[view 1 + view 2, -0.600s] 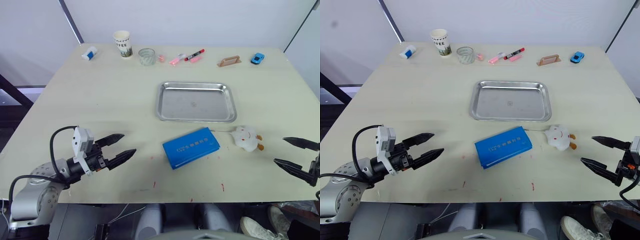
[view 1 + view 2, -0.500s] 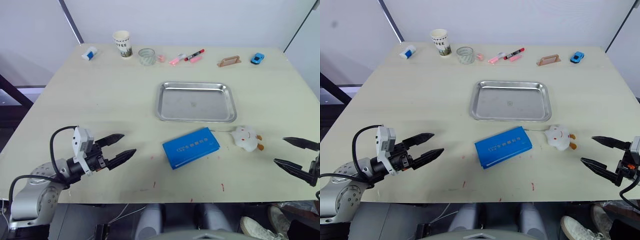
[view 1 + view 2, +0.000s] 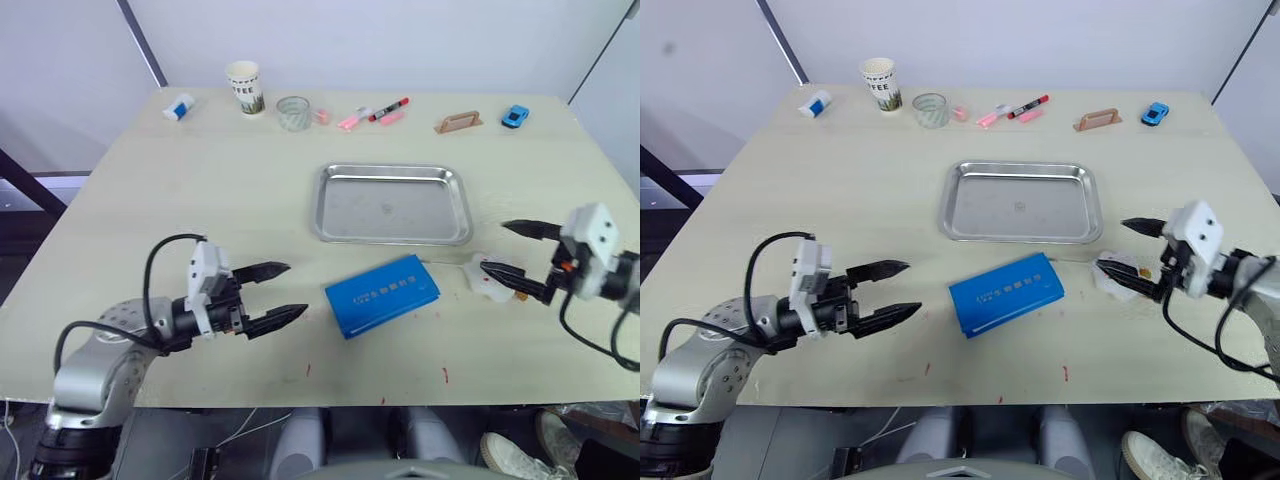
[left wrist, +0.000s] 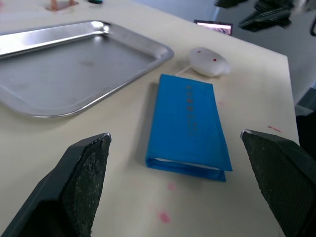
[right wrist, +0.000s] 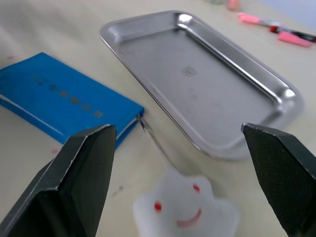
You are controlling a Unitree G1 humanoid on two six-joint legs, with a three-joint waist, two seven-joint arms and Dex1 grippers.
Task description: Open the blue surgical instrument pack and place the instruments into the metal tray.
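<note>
Two hands spread wide, grasping nothing: left hand (image 3: 277, 292) beside the blue surgical instrument pack (image 3: 382, 294), right hand (image 3: 508, 251) over a white toy (image 3: 488, 277). Pack closed (flat on the surface (image 3: 200, 190)), just before the metal tray (image 3: 391, 204).

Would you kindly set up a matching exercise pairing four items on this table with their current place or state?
Items:
1. blue surgical instrument pack
2. metal tray
3. paper cup
4. left hand

States:
A. empty
B. closed, lying flat
C. open above the table
D. upright at the far edge

Pairs: 1-B, 2-A, 3-D, 4-C
</note>
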